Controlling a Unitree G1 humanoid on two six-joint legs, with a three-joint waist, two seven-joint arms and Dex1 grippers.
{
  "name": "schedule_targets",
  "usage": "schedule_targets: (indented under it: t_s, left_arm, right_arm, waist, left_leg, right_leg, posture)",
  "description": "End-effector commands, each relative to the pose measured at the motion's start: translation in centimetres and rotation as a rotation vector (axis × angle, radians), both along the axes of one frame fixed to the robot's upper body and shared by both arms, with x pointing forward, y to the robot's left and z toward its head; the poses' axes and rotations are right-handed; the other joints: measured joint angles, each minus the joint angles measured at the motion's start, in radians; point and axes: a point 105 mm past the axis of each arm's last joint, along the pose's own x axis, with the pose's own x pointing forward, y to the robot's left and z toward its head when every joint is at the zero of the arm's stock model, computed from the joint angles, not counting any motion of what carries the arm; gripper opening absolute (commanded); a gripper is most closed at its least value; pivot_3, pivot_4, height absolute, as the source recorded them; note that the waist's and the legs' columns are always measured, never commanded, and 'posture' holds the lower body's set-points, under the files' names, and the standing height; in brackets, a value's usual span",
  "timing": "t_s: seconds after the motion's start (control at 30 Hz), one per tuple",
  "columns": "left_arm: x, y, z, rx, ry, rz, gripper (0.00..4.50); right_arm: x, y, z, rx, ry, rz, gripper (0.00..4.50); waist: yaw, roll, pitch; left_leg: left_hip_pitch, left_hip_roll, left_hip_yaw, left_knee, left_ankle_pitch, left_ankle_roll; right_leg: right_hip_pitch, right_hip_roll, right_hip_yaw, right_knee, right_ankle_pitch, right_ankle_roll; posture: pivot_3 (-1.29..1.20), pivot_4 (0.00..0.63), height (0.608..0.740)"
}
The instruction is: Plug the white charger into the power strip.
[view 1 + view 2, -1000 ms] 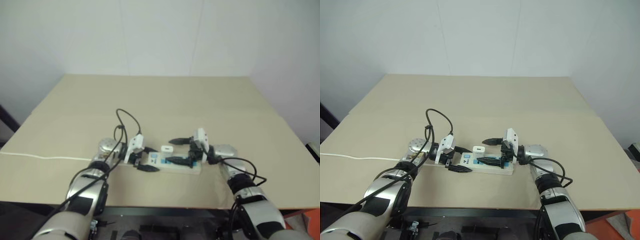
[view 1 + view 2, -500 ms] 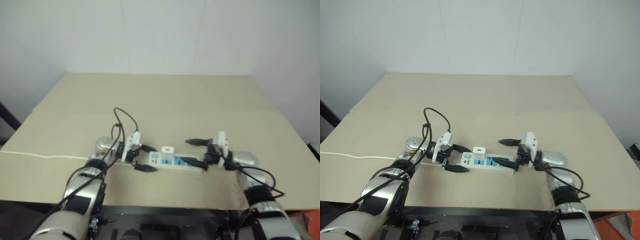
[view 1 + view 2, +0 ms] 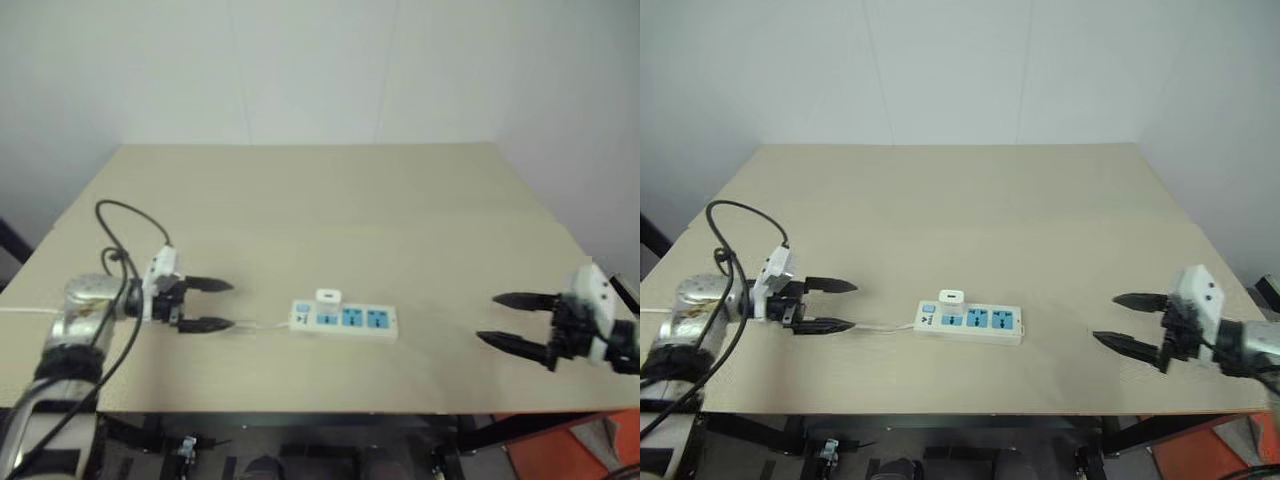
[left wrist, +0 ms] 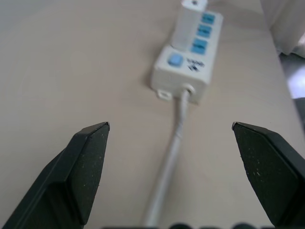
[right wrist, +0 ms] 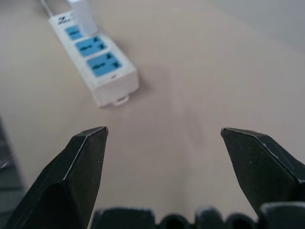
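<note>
Beside power strip (image 3: 344,321), both jaws wide, empty

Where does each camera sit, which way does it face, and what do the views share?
Left and right eye views: on the head, looking forward and down over the table; left gripper and right gripper show, both open.
Left wrist view: on the left wrist, looking along its fingers at the power strip, switch end nearest, with its cord.
Right wrist view: on the right wrist, facing the strip's other end.
Shared: all show the white charger standing in the strip.
</note>
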Motion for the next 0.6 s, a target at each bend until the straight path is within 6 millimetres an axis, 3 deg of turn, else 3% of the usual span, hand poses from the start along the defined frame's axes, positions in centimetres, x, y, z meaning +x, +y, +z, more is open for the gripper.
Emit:
schedule_targets:
  t_s: [0.03,0.17,0.23,0.6]
  left_arm:
    - [-0.5,-0.1,1.6,-0.025,-0.023,0.033,4.49]
    - [-1.7,-1.0,1.5,-0.056,-0.035,0.045,4.49]
    - [-2.0,-1.2,1.3,-0.061,-0.046,0.055,4.49]
    - [-1.7,-1.6,1.7,-0.071,-0.032,0.047,4.49]
  right_arm:
    - [-0.6,0.5,1.8,-0.006,-0.004,0.018,4.50]
    - [-0.4,0.8,2.3,-0.001,0.035,-0.018,4.50]
    - [-0.4,1.3,2.8,-0.010,-0.027,0.023,4.50]
    - [-0.3,2.4,2.3,-0.065,-0.043,0.061,4.50]
  waist:
    - [0.001,0.000,0.000]
    - [0.009,0.000,0.000]
    - [0.013,0.000,0.001]
    - [0.019,-0.001,0.002]
  left_leg:
    - [0.000,0.000,0.000,0.000,0.000,0.000]
    - [-0.002,0.000,0.001,0.000,0.000,0.000]
    - [-0.003,0.000,0.001,0.000,0.000,0.000]
    - [-0.003,0.000,0.002,0.000,0.000,0.000]
  right_leg:
    - [0.000,0.000,0.000,-0.001,0.000,0.000]
    - [-0.001,0.000,0.000,-0.002,0.000,0.000]
    - [-0.002,0.000,0.000,-0.002,0.000,0.000]
    - [-0.002,0.000,0.000,-0.003,0.000,0.000]
  posture:
    - [0.00,0.150,0.740]
    - [0.00,0.150,0.740]
    - [0.00,0.150,0.740]
    - [0.00,0.150,0.740]
